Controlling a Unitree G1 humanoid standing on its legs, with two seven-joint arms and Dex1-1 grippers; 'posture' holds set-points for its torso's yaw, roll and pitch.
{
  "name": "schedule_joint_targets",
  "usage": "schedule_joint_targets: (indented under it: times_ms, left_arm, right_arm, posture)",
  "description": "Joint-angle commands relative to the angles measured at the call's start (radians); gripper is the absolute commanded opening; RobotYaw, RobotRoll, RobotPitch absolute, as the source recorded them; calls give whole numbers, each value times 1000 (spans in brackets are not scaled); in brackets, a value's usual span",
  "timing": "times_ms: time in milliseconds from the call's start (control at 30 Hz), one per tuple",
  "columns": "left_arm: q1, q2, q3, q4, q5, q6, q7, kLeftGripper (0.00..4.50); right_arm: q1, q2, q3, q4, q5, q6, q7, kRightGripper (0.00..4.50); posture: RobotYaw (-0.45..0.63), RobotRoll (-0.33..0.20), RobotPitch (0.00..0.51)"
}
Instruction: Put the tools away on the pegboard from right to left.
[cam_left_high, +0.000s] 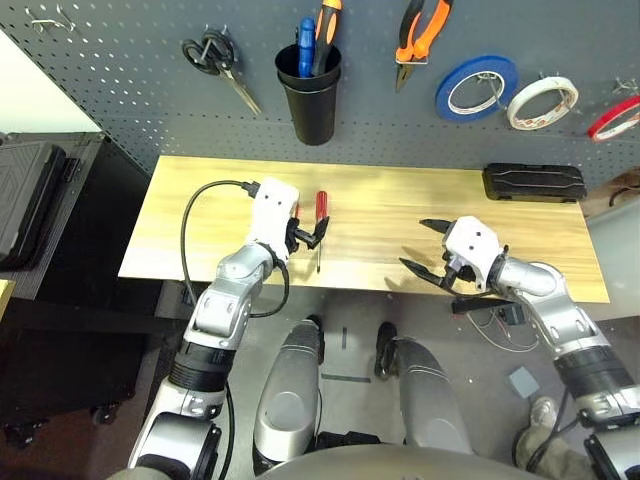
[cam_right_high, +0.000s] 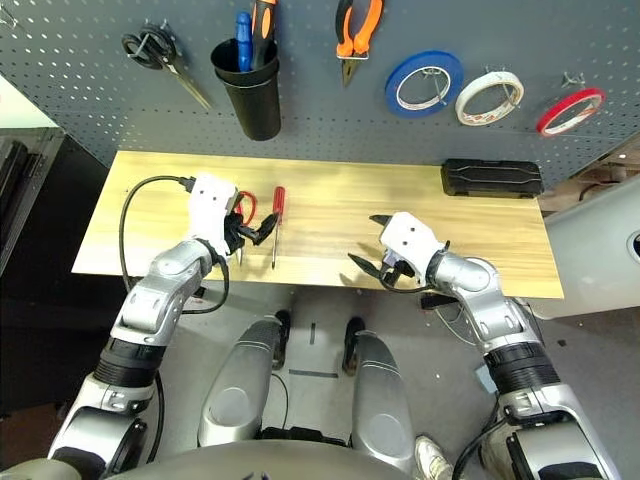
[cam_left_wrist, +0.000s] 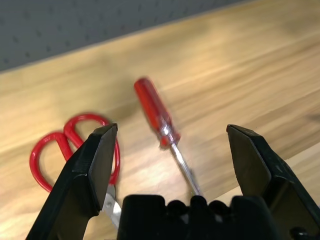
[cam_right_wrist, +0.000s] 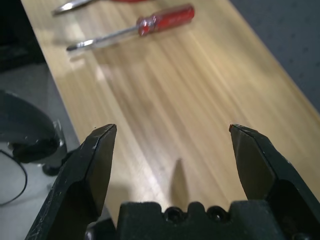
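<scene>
Fingers spread wide on both: left gripper (cam_left_wrist: 170, 145) angled down over red-handled screwdriver (cam_left_wrist: 156, 112), right gripper (cam_left_high: 428, 247) low above the tabletop (cam_left_high: 380, 210).

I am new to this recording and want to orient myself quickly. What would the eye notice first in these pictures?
First, the dark pegboard behind the table, with orange-and-black pliers and a cream tape roll already hanging on it. Next, on the wooden table, a red-handled screwdriver lies beside red-handled scissors. The open left gripper hovers at them, and the open right gripper is over bare wood.
</scene>
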Motion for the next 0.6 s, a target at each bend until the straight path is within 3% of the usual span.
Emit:
schedule_joint_targets:
  times_ms: [33, 233, 600]
  left_arm:
    - [-33, -39, -28, 105, 30, 11, 12, 4500]
    - [-112, -90, -17, 271, 56, -21, 38, 4500]
    - [-356, -139, 60, 761, 69, -165, 100, 4500]
  right_arm:
    - [19, 6, 30, 9, -30, 16, -6, 4483]
    - [16, 25, 48, 2, -50, 30, -27, 4483]
    - [33, 25, 48, -39, -64, 48, -47, 4483]
  posture:
    - [259, 0, 325]
    - [241, 0, 329]
    - [192, 0, 322]
